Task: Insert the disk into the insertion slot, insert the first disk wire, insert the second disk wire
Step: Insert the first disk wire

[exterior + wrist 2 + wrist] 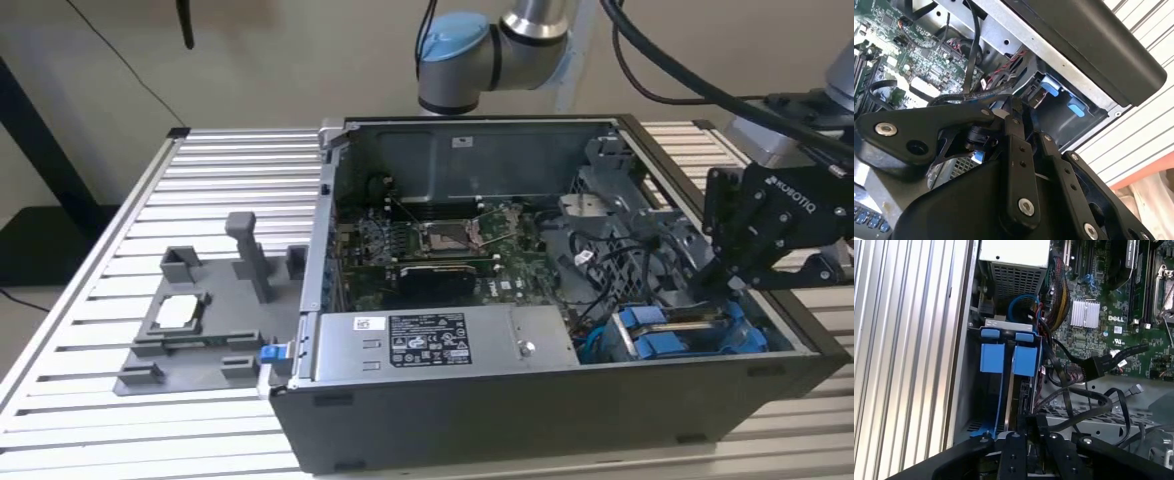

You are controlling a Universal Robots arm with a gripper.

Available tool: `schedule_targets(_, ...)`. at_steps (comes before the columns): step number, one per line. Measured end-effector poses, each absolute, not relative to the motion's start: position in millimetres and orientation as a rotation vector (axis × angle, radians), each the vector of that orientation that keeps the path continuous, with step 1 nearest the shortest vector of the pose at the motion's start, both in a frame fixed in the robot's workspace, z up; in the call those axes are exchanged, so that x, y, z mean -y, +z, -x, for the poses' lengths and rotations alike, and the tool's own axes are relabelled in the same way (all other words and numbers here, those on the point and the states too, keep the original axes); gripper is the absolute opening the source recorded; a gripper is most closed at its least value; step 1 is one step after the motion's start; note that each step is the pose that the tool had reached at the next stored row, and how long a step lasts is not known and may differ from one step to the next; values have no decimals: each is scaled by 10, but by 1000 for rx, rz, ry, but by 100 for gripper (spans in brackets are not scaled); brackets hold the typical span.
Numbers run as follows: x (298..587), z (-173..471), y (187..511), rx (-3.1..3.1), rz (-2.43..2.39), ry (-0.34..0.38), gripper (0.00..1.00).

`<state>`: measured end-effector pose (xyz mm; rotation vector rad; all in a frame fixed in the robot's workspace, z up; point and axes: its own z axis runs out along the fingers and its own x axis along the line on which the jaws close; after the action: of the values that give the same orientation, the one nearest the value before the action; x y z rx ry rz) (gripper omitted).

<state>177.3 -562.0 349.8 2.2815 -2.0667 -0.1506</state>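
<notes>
The disk (681, 335) stands on edge in the insertion slot (597, 345), the grey drive cage at the case's front corner on the exterior view's right. In the first wrist view the disk's blue carrier tabs (1004, 359) sit side by side at the cage rim (1004, 324). My black gripper (714, 285) hangs just above that cage, and its fingers (1026, 432) appear closed on the end of a black cable beside the disk. A loose black wire connector (1093, 367) lies beside the cage on a bundle of cables. The second wrist view shows the blue tabs (1054, 91) beyond the gripper (1013, 112).
A silver labelled power-supply box (427, 340) lies along the case's front, with the motherboard (441, 240) behind it. A grey plastic fixture (200, 320) stands on the slatted table (107, 250) at the exterior view's left. Black cables (627, 265) crowd the space beside the cage.
</notes>
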Motion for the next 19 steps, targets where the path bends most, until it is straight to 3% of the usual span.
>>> schedule_targets(19, 5652, -1773, 3402, 2143, -2241, -140, 19)
